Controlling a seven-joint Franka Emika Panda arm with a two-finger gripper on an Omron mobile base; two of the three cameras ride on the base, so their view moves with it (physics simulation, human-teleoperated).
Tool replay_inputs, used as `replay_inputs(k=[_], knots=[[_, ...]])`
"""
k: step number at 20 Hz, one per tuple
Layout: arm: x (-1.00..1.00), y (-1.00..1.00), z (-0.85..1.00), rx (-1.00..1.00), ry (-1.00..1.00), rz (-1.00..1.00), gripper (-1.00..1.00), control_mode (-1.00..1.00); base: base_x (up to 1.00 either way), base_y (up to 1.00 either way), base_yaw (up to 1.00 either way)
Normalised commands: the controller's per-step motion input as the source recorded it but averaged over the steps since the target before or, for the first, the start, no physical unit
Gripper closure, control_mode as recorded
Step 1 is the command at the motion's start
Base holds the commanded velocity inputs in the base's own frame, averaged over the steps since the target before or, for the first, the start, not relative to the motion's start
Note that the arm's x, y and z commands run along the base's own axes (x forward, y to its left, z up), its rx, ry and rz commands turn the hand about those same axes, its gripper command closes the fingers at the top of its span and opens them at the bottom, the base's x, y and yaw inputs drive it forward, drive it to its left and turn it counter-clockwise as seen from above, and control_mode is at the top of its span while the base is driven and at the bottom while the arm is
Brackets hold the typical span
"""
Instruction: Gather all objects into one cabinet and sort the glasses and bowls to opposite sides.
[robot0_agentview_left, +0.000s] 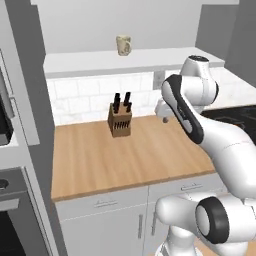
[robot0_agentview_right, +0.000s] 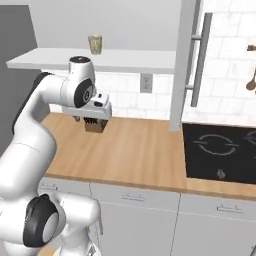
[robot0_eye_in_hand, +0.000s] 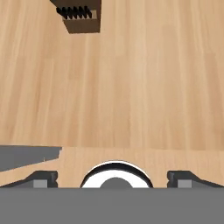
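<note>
One beige mottled glass (robot0_agentview_left: 123, 45) (robot0_agentview_right: 95, 44) stands upright at the back of the cabinet's pale grey shelf (robot0_agentview_left: 90, 64) (robot0_agentview_right: 130, 61). The bowls are out of view. My gripper (robot0_agentview_left: 164, 117) (robot0_agentview_right: 86, 118) hangs over the wooden counter, well below and in front of that shelf, pointing down. In the hand view my gripper (robot0_eye_in_hand: 114, 179) is open, with its two dark fingertips (robot0_eye_in_hand: 43, 178) far apart and nothing held between them.
A wooden knife block (robot0_agentview_left: 120, 120) (robot0_agentview_right: 95, 126) (robot0_eye_in_hand: 81, 17) stands on the counter (robot0_agentview_left: 130, 155) close to the gripper. A black cooktop (robot0_agentview_right: 220, 150) lies to the right. A grey cabinet door (robot0_agentview_right: 183, 65) with a bar handle hangs beside it. White drawers (robot0_agentview_left: 105, 220) sit below.
</note>
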Motion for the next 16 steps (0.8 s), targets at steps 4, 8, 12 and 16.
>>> replay_inputs(k=[4,8,12,16], knots=[[0.00,0.00,0.00,0.00,0.00,0.00,-1.00,1.00,0.04,0.38,0.36],[0.00,0.00,0.00,0.00,0.00,0.00,-1.00,1.00,0.52,0.16,0.25],[0.00,0.00,0.00,0.00,0.00,0.00,-1.00,1.00,0.68,0.00,0.13],[0.00,0.00,0.00,0.00,0.00,0.00,-1.00,1.00,0.61,0.00,0.00]])
